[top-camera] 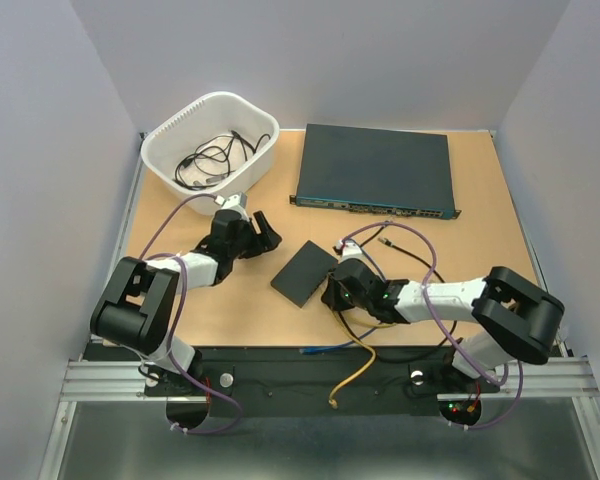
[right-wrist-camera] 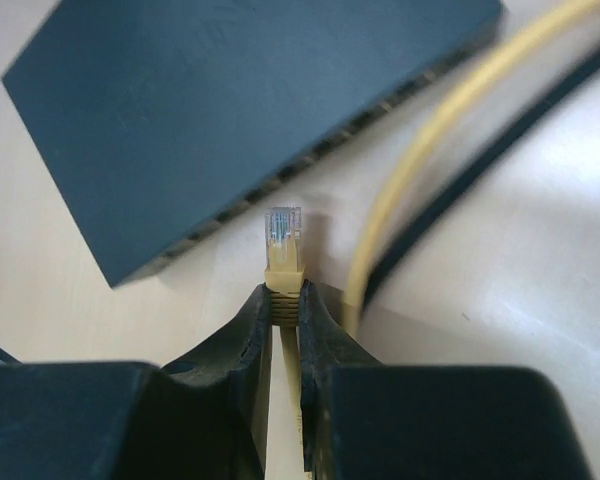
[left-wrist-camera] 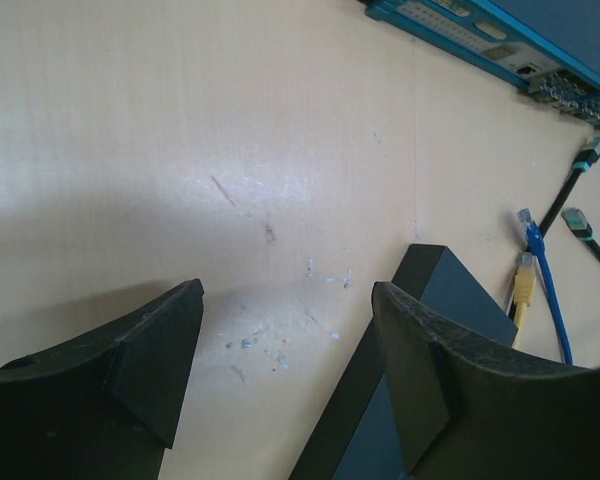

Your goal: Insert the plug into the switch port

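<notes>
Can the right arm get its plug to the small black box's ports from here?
Probably yes. The right gripper holds the yellow plug pointing at the port edge of the small black box, with only table between; the loose cables lie off to one side.

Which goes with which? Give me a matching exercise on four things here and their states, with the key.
Things:
1. white basket
2. yellow plug
3. left gripper
4. small black box

States:
A. lies flat, with nothing gripping it
B. open, holding nothing
C. holds loose black cables
D. clamped in the right gripper

Pairs: 1-C, 2-D, 3-B, 4-A.
</notes>
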